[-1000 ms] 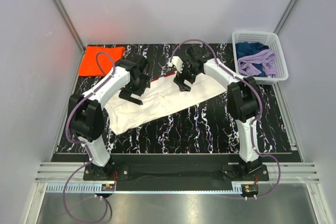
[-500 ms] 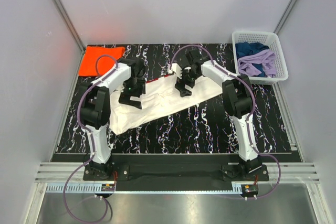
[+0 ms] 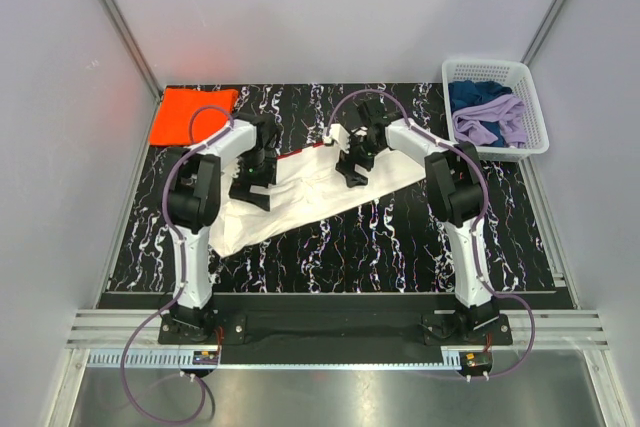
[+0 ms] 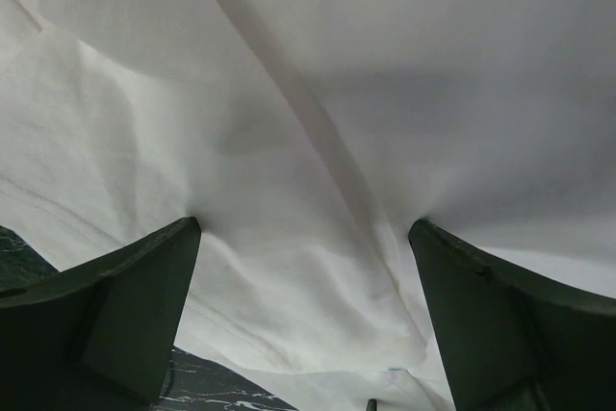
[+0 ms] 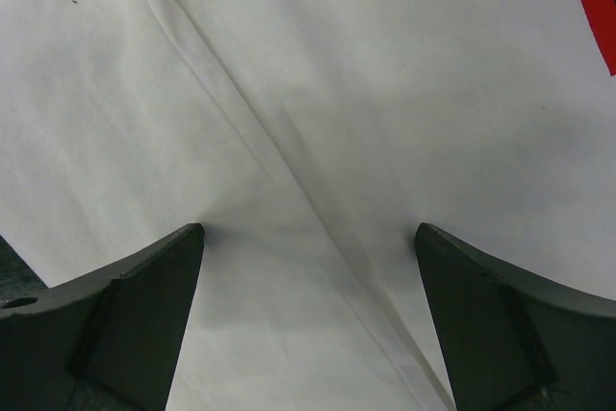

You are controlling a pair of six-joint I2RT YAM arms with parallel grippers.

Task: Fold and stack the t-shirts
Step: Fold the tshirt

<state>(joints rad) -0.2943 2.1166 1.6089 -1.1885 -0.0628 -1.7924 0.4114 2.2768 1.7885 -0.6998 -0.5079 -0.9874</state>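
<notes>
Now lower, left end effector (image 4: pixel 303 223) and right end effector (image 5: pixel 308 226), spread, on white t-shirt (image 3: pixel 300 202).

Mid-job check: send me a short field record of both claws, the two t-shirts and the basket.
left claw: open, set down on the white t-shirt, nothing pinched
right claw: open, set down on the same shirt
white t-shirt: long wrinkled band, diagonal across table centre
orange t-shirt: folded, far left corner, apart from both claws
basket: far right, holds blue cloth and purple cloth
</notes>
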